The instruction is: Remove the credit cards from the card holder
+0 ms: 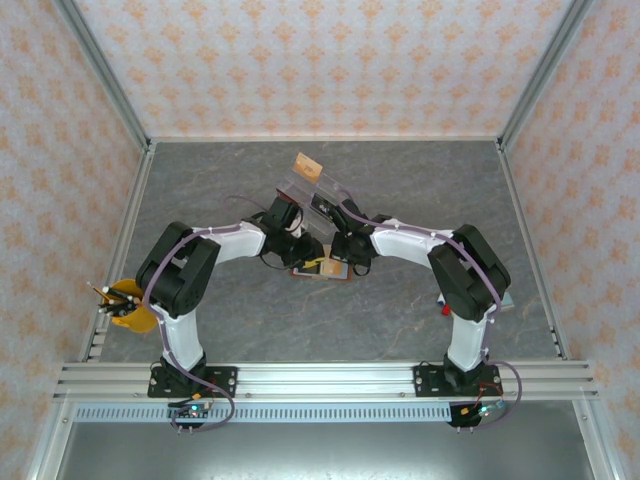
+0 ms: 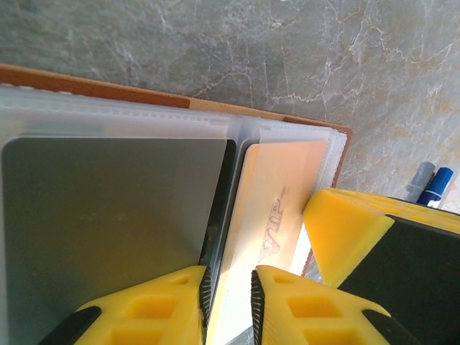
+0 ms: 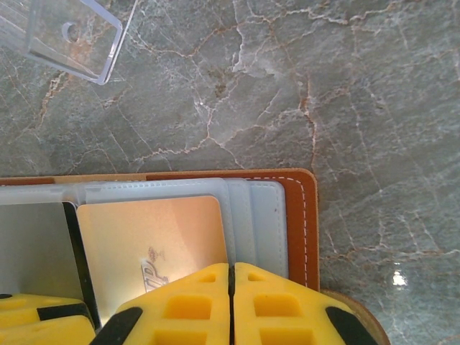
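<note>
Looking down from the top camera, I see both arms folded inward and meeting over the card holder (image 1: 322, 268), which lies open on the grey marble table (image 1: 400, 320) near its middle. Farther back a loose tan-orange card (image 1: 308, 165) rests at the end of a clear plastic box (image 1: 318, 190). A yellow cup of pens (image 1: 130, 308) sits by the left arm's base.

On my right wrist view, the right gripper (image 3: 231, 267) has its yellow fingers pressed together with no gap. They bear down on the wallet's frosted sleeves, just at the edge of a pale tan-orange card (image 3: 151, 230) tucked inside. The brown stitched cover (image 3: 302, 215) frames the sleeves.

On my left wrist view, the left gripper (image 2: 228, 272) hovers low over the same pages with its fingers (image 2: 176, 305) narrowly apart. The seam between a dark card (image 2: 108, 215) and the tan-orange one lies in that gap. I cannot tell whether the pads pinch anything. One finger of the right gripper (image 2: 345, 233) shows just beside it, and two markers (image 2: 431, 183) lie on the table beyond.
</note>
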You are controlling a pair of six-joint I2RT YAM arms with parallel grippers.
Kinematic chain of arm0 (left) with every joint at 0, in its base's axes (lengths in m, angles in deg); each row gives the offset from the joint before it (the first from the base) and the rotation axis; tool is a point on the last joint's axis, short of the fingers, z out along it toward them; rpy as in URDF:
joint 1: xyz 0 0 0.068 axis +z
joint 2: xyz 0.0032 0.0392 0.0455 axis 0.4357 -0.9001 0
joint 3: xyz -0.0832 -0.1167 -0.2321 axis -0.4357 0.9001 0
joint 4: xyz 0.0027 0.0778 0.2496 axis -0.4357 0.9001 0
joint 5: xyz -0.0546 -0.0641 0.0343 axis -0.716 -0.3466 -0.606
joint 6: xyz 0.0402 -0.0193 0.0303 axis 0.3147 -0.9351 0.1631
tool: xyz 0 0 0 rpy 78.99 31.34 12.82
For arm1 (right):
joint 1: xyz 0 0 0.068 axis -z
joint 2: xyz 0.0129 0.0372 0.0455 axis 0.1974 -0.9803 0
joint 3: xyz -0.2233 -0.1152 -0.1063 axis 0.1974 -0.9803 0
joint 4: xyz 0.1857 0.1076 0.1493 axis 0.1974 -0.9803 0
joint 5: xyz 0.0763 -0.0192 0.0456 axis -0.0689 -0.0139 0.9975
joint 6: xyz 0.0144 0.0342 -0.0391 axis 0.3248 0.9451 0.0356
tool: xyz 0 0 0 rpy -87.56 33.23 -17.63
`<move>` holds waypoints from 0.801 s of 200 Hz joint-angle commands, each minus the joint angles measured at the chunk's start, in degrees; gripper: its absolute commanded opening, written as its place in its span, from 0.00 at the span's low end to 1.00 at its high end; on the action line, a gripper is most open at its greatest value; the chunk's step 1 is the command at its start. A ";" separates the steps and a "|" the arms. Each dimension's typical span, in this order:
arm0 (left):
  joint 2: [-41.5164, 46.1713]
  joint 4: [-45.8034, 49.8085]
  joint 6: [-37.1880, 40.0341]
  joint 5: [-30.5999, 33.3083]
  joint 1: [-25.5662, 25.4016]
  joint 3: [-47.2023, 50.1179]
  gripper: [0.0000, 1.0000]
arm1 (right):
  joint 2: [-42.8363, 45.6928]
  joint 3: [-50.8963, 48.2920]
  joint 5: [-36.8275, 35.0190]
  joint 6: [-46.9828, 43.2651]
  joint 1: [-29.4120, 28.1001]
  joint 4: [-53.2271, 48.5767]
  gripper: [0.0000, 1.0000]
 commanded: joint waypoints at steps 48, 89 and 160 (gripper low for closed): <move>-2.61 11.16 3.68 4.30 -2.11 -5.23 0.26 | -2.40 -2.12 1.34 1.22 -0.20 0.75 0.06; -4.13 11.16 3.59 3.67 -2.07 -5.59 0.26 | -2.31 -2.47 3.69 1.40 -0.15 2.87 0.06; -3.73 -0.43 0.43 -5.97 -0.78 -2.95 0.27 | -2.75 -2.60 4.26 1.92 -0.10 2.88 0.06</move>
